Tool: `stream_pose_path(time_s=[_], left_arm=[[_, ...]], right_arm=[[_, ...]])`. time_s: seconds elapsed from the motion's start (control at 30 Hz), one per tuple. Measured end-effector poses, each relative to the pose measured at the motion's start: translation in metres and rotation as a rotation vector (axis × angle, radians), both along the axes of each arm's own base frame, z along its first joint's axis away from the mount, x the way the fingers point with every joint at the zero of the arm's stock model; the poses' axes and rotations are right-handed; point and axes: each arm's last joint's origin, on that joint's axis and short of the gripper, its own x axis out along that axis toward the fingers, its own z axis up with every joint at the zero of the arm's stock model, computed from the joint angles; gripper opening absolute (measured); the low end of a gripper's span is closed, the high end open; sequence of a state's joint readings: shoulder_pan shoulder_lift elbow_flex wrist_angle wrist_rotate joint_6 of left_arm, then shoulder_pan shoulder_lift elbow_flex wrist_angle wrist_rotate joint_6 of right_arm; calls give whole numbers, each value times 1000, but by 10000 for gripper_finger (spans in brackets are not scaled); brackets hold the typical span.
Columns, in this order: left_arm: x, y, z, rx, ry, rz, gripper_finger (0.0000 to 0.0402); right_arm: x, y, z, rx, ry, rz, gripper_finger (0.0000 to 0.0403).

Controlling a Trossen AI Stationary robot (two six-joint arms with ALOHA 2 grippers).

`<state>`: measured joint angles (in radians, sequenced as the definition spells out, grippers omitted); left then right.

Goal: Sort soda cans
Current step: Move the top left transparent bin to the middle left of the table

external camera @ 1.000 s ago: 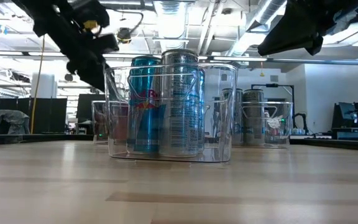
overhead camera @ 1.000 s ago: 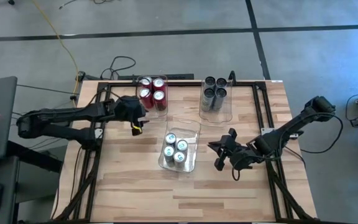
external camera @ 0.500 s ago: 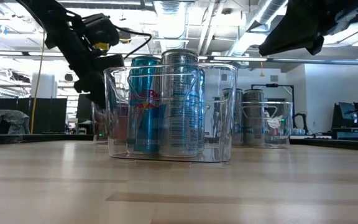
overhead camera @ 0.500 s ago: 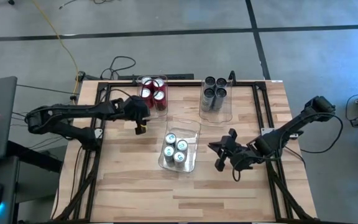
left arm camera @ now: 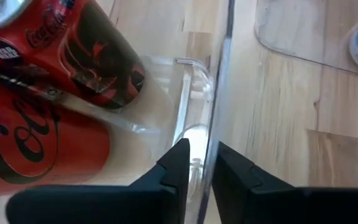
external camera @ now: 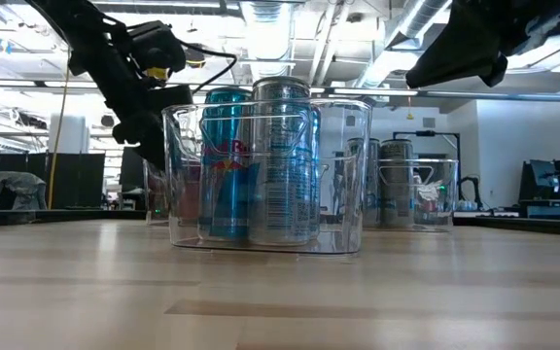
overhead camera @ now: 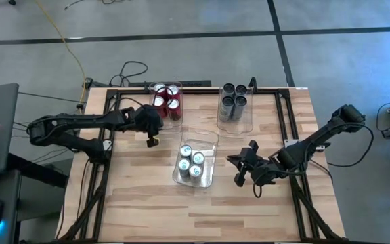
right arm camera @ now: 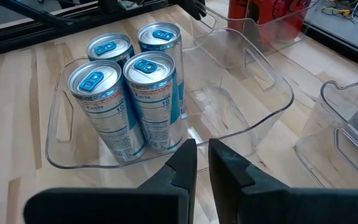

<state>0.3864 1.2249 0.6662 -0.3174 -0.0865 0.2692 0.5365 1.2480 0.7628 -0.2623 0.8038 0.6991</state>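
Note:
Three clear bins stand on the wooden table. The far-left bin (overhead camera: 156, 116) holds red soda cans (left arm camera: 55, 81). The far-right bin (overhead camera: 236, 125) holds dark grey cans (overhead camera: 233, 97). The middle bin (overhead camera: 207, 139) holds silver-blue cans (right arm camera: 129, 87). My left gripper (left arm camera: 202, 165) is at the red-can bin's near side (overhead camera: 152, 125), shut on its wall. My right gripper (right arm camera: 202, 155) hangs slightly open and holds nothing, above the table to the right of the middle bin (overhead camera: 235, 166). My left gripper pinches the near wall (left arm camera: 209, 134) of the red-can bin, just below a handle slot (left arm camera: 188, 68). One finger (left arm camera: 173, 171) is inside the bin beside the cans and the other (left arm camera: 235, 174) is outside. The fingers come from the table's left, slanting down. The bin's bottom rests on the table.
A black frame (overhead camera: 286, 115) runs along the table's edges. Bare wood lies in front of the middle bin toward the near edge (overhead camera: 181, 210). Cables (overhead camera: 131, 71) lie on the floor behind the table.
My left gripper has sunk and moved a little to the right onto the red-can bin's near side, then kept still. The bins and cans have stayed where they were.

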Motion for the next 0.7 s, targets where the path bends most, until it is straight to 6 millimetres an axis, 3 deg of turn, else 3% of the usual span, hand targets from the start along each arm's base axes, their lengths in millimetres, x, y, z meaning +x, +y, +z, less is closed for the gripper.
stream_pose_path(time_s=[0.43,0.7], left_arm=[[-2,-19,-1,-42,62,-46,31],[-13,-44,7,-89,77,-106,31]], right_arm=[[0,0,0,4,2,4,60],[0,0,0,10,5,11,60]])
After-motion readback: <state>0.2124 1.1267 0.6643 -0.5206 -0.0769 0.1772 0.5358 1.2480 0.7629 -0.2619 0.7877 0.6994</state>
